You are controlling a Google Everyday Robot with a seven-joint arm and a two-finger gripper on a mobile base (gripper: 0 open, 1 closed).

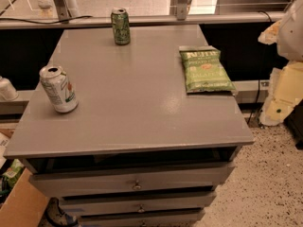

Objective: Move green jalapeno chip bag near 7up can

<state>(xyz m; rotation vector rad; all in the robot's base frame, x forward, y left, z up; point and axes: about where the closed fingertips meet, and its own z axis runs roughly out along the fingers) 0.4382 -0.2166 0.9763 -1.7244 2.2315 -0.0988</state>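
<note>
The green jalapeno chip bag (206, 70) lies flat near the right edge of the grey tabletop (132, 108). The 7up can (58, 89), silver-white with green lettering, stands near the left edge, upright. They are far apart, with the width of the table between them. My gripper (280, 98) shows as white and cream parts at the right edge of the camera view, off the table, to the right of the bag and a little lower. It touches nothing.
An all-green can (120, 26) stands at the back of the table, left of centre. The table is a drawer unit with drawers (137, 183) below. A cardboard box (21, 207) sits on the floor at the left. A ledge and cable (42, 20) run behind.
</note>
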